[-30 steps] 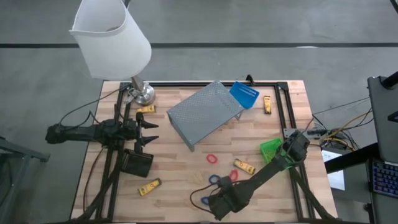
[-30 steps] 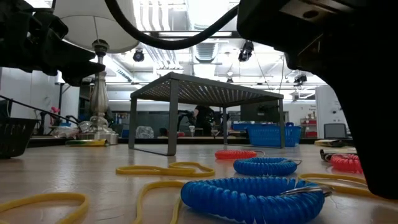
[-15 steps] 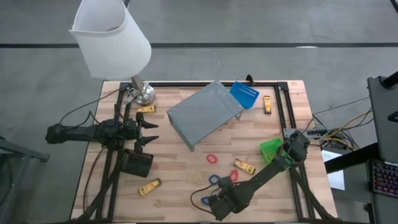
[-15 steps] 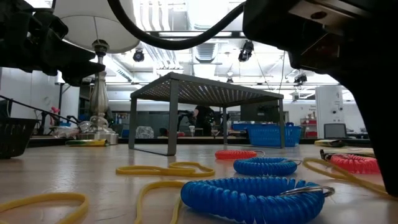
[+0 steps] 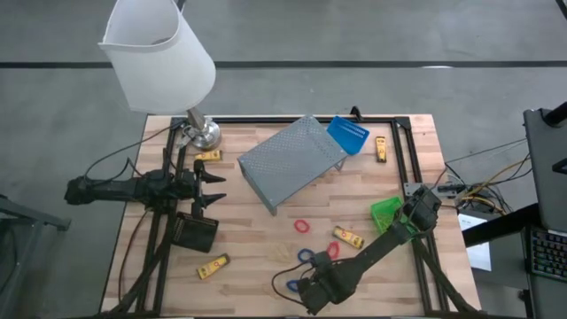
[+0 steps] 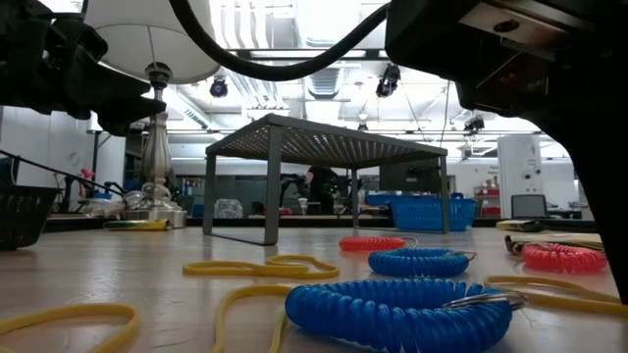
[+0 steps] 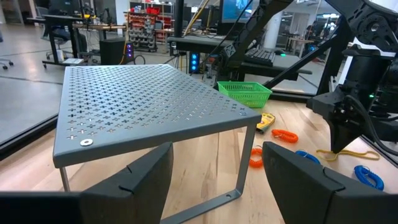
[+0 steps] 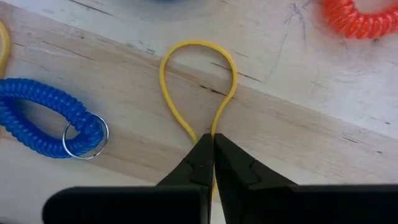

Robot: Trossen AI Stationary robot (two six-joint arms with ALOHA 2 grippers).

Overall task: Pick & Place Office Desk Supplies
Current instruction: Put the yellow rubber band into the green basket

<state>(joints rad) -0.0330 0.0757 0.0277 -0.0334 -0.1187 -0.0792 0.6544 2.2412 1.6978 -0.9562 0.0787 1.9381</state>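
Wooden surface (image 5: 257,230), workshop behind | right claw (image 8: 212,146) pinched shut on yellow rubber band (image 8: 198,81), low at near edge, likely for lifting | left claw (image 7: 214,168) spread open, empty, waiting beside perforated metal riser (image 7: 143,102)

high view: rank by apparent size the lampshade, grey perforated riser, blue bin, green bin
1. White lampshade, though it sits nearer the overhead camera, so it looks inflated.
2. Grey perforated riser.
3. Blue bin and green bin: too alike to rank; the green one is partly hidden by the right arm.
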